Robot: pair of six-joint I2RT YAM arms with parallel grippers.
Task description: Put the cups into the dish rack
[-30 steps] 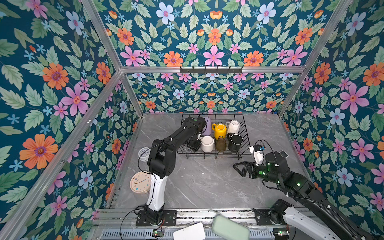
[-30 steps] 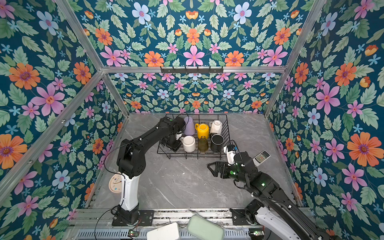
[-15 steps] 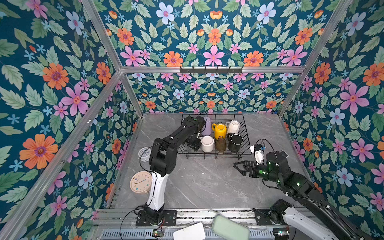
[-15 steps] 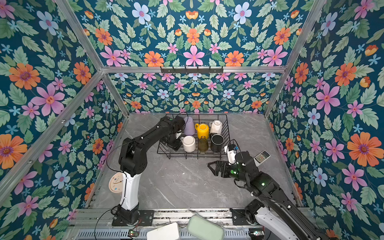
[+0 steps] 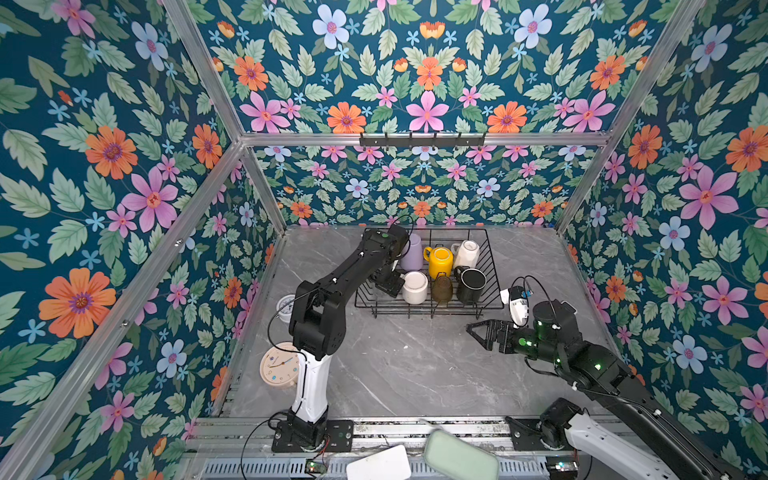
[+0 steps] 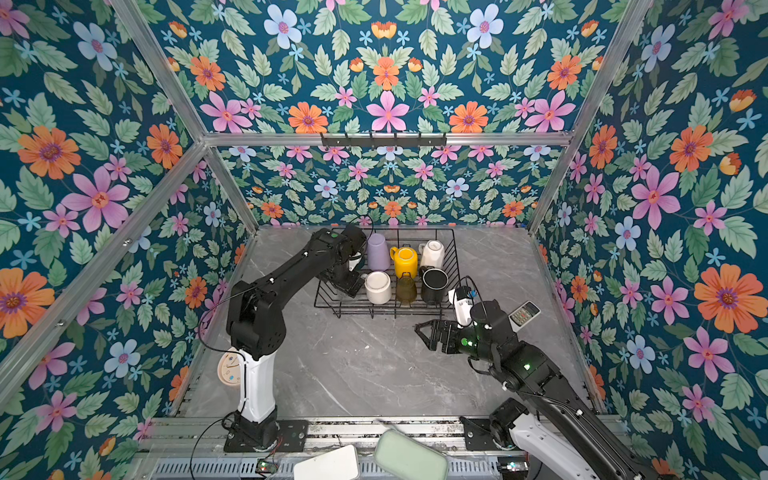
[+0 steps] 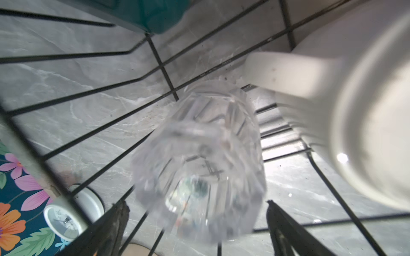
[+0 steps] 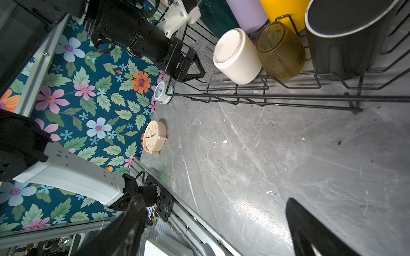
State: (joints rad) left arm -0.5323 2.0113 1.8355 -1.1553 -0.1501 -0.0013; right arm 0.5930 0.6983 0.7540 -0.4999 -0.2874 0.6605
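The grey marble-patterned tabletop (image 5: 399, 374) carries the black wire dish rack (image 5: 490, 266) at its far middle. The left gripper (image 7: 195, 204) reaches down into the rack's left end, where in both top views its own arm hides the fingertips. The left wrist view shows its jaws spread wide, with slim gaps either side of a blurred, ribbed clear glass (image 7: 199, 155) lying tilted on the wires, so it grips nothing. The right gripper (image 5: 473, 330) hovers over bare table before the rack's right corner, jaws wide apart and empty. The rack also holds a black mug (image 5: 470, 284), a lilac tumbler (image 5: 411, 254), a yellow mug (image 5: 439, 262), a white mug (image 5: 466, 253) at the back right, a cream-white mug (image 5: 414, 286) and an olive glass (image 5: 441, 289). A teal mug (image 7: 155, 13) is cut off by the frame edge. Left of the rack sit a cream round clock (image 5: 279, 365) and a small white round clock (image 5: 286, 305), the latter half hidden behind the arm.
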